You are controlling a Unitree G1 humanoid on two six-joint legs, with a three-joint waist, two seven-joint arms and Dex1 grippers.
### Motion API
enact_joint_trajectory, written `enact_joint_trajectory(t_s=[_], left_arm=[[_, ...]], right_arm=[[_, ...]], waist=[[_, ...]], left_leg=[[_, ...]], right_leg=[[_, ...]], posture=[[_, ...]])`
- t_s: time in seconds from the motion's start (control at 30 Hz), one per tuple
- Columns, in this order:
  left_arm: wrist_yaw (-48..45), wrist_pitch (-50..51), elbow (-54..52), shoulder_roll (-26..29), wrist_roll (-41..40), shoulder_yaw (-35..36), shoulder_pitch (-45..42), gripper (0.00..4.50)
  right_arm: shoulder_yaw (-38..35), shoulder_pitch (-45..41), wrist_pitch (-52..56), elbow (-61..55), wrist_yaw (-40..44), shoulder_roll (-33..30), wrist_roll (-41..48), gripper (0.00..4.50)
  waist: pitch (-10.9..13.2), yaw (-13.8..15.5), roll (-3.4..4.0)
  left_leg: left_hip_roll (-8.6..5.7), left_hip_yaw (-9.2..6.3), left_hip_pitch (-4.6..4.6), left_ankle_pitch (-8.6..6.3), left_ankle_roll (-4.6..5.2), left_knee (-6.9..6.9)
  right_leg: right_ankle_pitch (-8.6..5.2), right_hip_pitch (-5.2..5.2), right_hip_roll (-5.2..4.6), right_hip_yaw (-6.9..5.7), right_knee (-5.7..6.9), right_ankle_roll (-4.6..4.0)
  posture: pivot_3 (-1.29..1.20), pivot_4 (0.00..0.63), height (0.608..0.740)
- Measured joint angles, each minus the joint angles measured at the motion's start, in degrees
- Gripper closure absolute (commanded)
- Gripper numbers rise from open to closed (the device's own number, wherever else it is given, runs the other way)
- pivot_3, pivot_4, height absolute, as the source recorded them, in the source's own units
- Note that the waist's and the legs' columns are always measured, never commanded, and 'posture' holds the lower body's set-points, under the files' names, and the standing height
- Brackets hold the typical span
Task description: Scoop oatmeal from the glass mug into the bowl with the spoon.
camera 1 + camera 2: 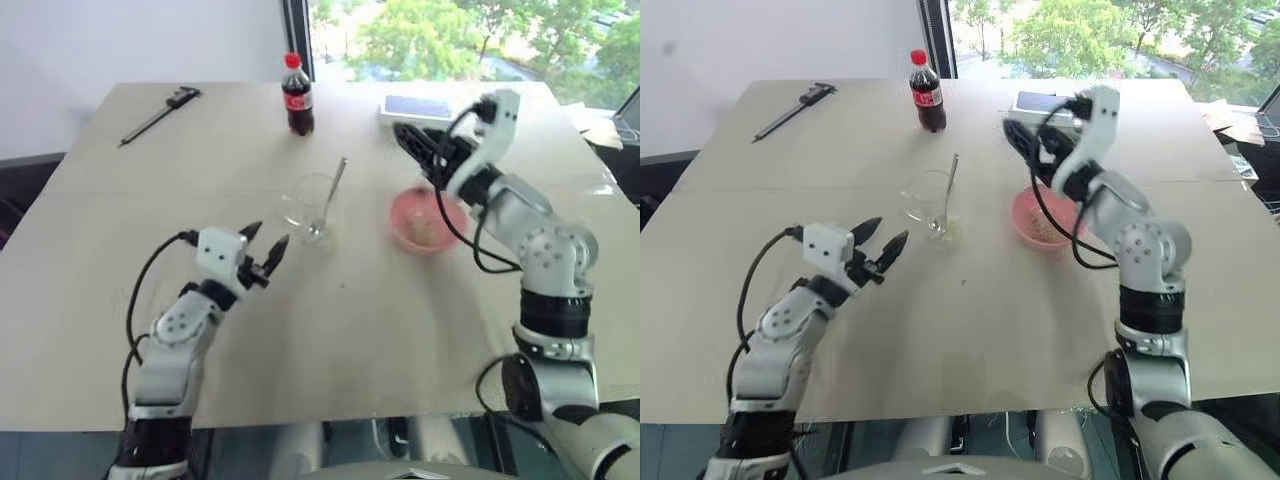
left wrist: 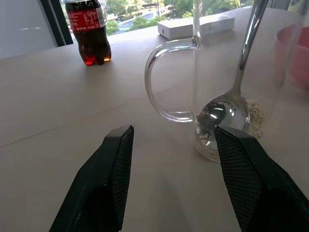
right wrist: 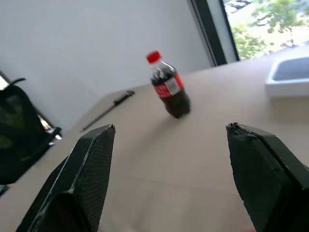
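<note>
Oatmeal (image 1: pixel 428 232) lies mostly in the pink bowl (image 1: pixel 402 222), just right of the glass mug (image 1: pixel 305 202). Left of the mug, the left tool (image 1: pixel 263 246) stands released and empty. The spoon (image 1: pixel 328 198) leans inside the mug, probably parked after scooping. Over the bowl, the right tool (image 1: pixel 424 151) hangs spread, holding nothing.

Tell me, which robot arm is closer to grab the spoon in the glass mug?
Probably the left. The spoon leans toward the right gripper, whose open jaws hover over the pink bowl. The left gripper, also open, sits low beside the glass mug.
</note>
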Motion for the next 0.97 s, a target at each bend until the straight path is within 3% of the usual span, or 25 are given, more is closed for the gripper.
enact_joint_trajectory(t_s=[0.13,0.2,0.3,0.43,0.63,0.97], left_arm=[[-3.5,2.49,-8.89,2.15,-4.47,1.62,11.42,0.03],[-3.78,2.85,-9.12,2.47,-4.45,1.83,13.06,0.03],[-3.89,3.42,-10.63,2.61,-5.02,3.24,16.71,0.0],[-3.8,4.11,-11.07,1.04,-5.48,2.32,20.02,0.0],[-1.98,3.38,-7.83,-0.15,-1.85,0.38,18.59,0.0],[-3.54,1.63,-5.79,0.27,-0.16,-1.63,16.33,0.0]], right_arm=[[1.31,18.5,-2.47,-9.89,11.28,-9.01,-1.56,0.8],[1.72,21.64,-3.4,-10.81,13.2,-9.9,-2.68,0.8],[3.05,28.93,-8.7,-13.12,19.63,-12.5,-5.62,0.01],[2.95,37.01,-16.05,-12.34,26.98,-14.35,-9.23,0.01],[2.94,45.86,-25.46,-7.73,31.5,-14.06,-15.34,0.01],[-0.92,48.38,-30.5,-1.84,34.91,-13.84,-15.66,0.01]], waist=[[0.0,-0.46,0.03],[0.02,-0.6,0.07],[0.02,-0.42,0.06],[0.01,-0.3,0.01],[-0.02,-0.08,-0.01],[-0.02,0.06,-0.02]], left_leg=[[0.02,0.01,0.07,-0.02,0.01,-0.09],[0.03,0.03,0.1,-0.02,0.01,-0.09],[0.04,0.01,0.26,-0.01,0.03,-0.05],[0.04,0.03,0.78,-0.01,0.02,-0.01],[0.04,0.08,0.88,-0.02,0.01,-0.03],[0.04,0.06,0.95,-0.02,0.01,-0.03]], right_leg=[[-0.02,0.0,0.04,0.07,-0.11,0.01],[-0.04,-0.03,0.07,0.12,-0.09,0.0],[-0.29,0.09,0.11,0.11,-0.04,0.0],[-0.33,0.53,0.1,0.17,-0.02,0.0],[-0.34,0.67,0.11,0.19,-0.05,0.0],[-0.34,0.7,0.1,0.27,-0.06,0.0]], posture=[[0.0,0.15,0.74],[0.0,0.15,0.74],[0.0,0.15,0.74],[0.0,0.15,0.74],[0.0,0.15,0.74],[0.0,0.15,0.74]])
